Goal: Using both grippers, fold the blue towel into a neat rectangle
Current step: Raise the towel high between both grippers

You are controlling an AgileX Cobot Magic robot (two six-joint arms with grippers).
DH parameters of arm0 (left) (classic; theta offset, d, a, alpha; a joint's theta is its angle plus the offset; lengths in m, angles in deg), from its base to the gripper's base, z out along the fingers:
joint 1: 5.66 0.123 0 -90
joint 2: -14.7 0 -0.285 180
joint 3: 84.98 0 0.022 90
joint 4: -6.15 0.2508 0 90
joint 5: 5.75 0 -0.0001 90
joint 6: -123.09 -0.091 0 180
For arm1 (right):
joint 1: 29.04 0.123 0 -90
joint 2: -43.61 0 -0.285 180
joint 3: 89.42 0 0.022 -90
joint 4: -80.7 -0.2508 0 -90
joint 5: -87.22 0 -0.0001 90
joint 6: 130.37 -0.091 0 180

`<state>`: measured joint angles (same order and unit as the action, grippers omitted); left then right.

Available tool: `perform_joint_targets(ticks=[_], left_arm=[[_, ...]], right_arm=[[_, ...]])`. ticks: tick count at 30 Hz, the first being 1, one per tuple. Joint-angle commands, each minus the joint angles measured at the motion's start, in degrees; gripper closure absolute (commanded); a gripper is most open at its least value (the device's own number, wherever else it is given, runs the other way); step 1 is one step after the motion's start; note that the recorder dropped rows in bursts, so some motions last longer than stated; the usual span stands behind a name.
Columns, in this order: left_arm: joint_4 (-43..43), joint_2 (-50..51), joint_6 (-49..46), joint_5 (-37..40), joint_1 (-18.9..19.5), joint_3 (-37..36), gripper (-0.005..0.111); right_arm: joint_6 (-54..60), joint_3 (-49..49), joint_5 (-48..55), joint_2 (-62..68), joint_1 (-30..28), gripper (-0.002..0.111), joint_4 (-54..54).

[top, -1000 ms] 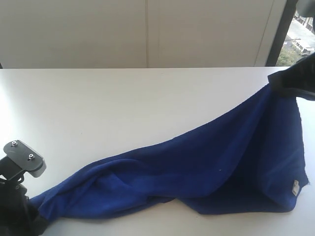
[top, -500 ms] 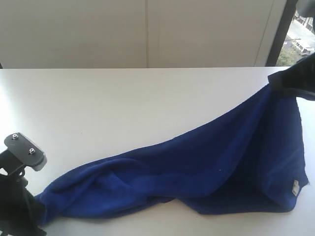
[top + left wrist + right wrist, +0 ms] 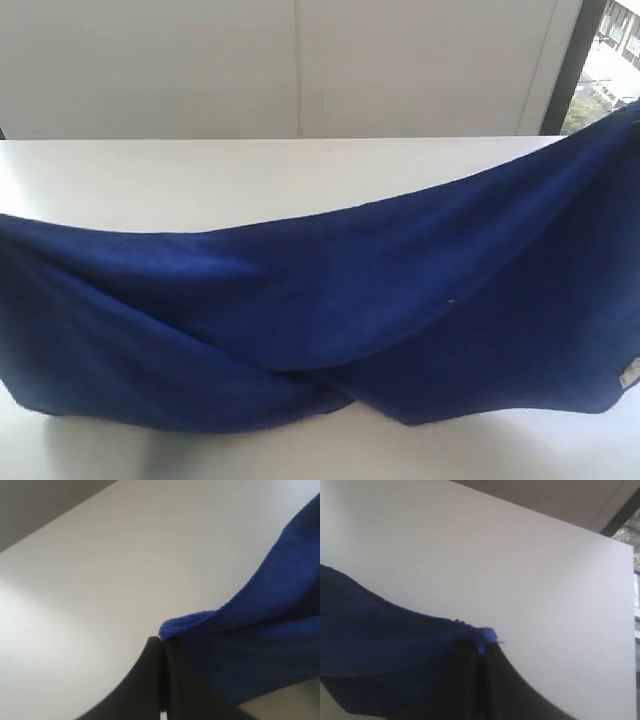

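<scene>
Left end effector (image 3: 161, 642) clamped on a blue towel (image 3: 260, 630) corner above the white desk (image 3: 100, 580). Right end effector (image 3: 482, 647) pinching another corner, also above the desk. Exterior: stretched wide over the desk, twisted mid-span, white tag (image 3: 630, 375) near one end; pale wall (image 3: 300, 70) and window (image 3: 610, 60) behind the desk.

Count of things in view
One blue towel (image 3: 320, 320) with one white tag (image 3: 630, 375), one table (image 3: 250, 180), two pincers: left pincer (image 3: 161, 645), right pincer (image 3: 481, 652).
</scene>
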<state>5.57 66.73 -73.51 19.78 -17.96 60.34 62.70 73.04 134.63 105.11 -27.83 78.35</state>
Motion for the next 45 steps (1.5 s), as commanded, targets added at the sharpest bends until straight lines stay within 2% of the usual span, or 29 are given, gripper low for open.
perform_joint_targets(ticks=[1,7,11,16,21,29,33,39,45], left_arm=[[-0.40,-5.96,0.46,2.32,0.51,2.77,0.107],[1.63,-11.23,0.46,5.60,0.51,6.23,0.107],[2.54,-13.36,0.46,11.69,0.51,6.24,0.107],[2.54,-18.00,1.87,14.00,0.51,6.24,0.107],[2.54,-23.93,3.80,22.10,0.51,6.24,0.107],[2.40,-26.95,6.59,29.23,0.51,5.63,0.107],[2.40,-23.08,6.81,24.85,0.51,1.93,0.107],[2.76,-12.92,7.75,12.01,0.51,-3.77,0.107],[3.72,-0.35,7.80,-1.21,0.51,-6.09,0.107]], right_arm=[[-0.31,0.41,-0.30,-4.68,0.04,0.108,3.64],[3.29,0.41,7.37,-11.25,0.04,0.108,7.25],[5.21,0.41,10.85,-15.74,0.04,0.108,7.25],[5.21,0.41,15.59,-21.36,0.04,0.108,6.93],[6.09,0.41,22.44,-25.77,0.04,0.108,4.70],[8.31,-1.51,22.55,-26.14,0.04,0.108,-1.25],[8.17,-6.19,19.13,-22.04,0.04,0.108,-1.25],[7.66,-12.01,5.99,-12.80,0.04,0.108,-1.25],[7.66,-13.75,-6.60,-0.78,0.04,0.108,-0.87]])
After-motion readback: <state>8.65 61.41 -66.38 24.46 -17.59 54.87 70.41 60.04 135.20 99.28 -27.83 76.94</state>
